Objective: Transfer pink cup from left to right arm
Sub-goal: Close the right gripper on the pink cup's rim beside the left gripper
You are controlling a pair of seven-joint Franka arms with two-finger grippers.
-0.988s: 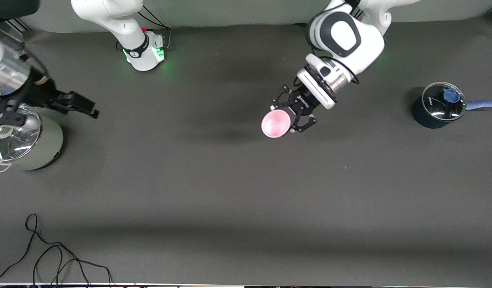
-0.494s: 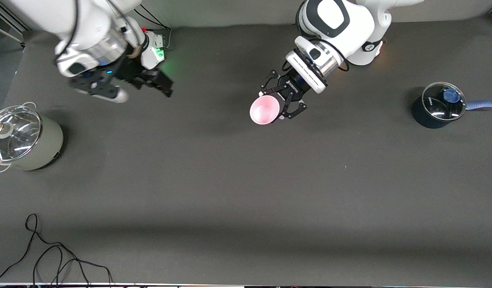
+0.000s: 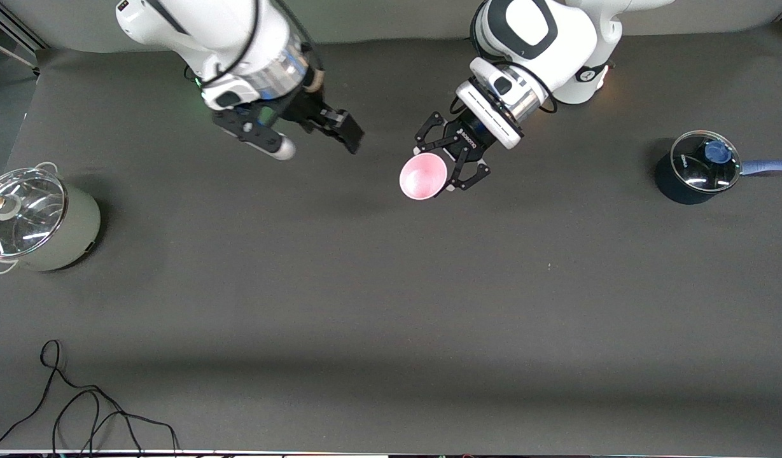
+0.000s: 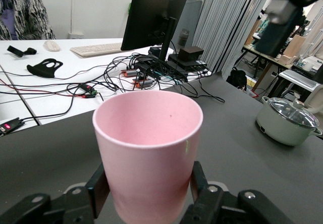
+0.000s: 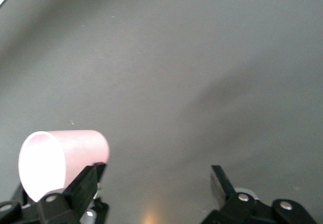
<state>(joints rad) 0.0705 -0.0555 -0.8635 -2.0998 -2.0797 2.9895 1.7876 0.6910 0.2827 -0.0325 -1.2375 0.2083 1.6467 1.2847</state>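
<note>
From the front, you see the left gripper (image 3: pixel 443 172) clenched on the pink cup (image 3: pixel 423 176), held in the air over the worktop (image 3: pixel 391 286) near the arms' bases, mouth tilted toward the camera. The right gripper (image 3: pixel 327 127) hangs just beside it toward the right arm's end, jaws spread and empty, so the handover is not yet made: the right arm has to close in and grasp, then the left must release.

A grey lidded pot (image 3: pixel 37 219) and a dark pot (image 3: pixel 696 166) stand at the two ends. Small white lettering on the left gripper is too small to read.

In the left wrist view, the cup (image 4: pixel 148 153) sits upright between two fingers (image 4: pixel 98 189).

In the right wrist view, the cup is off at the left, behind a finger of your spread jaws; no labels show.
</note>
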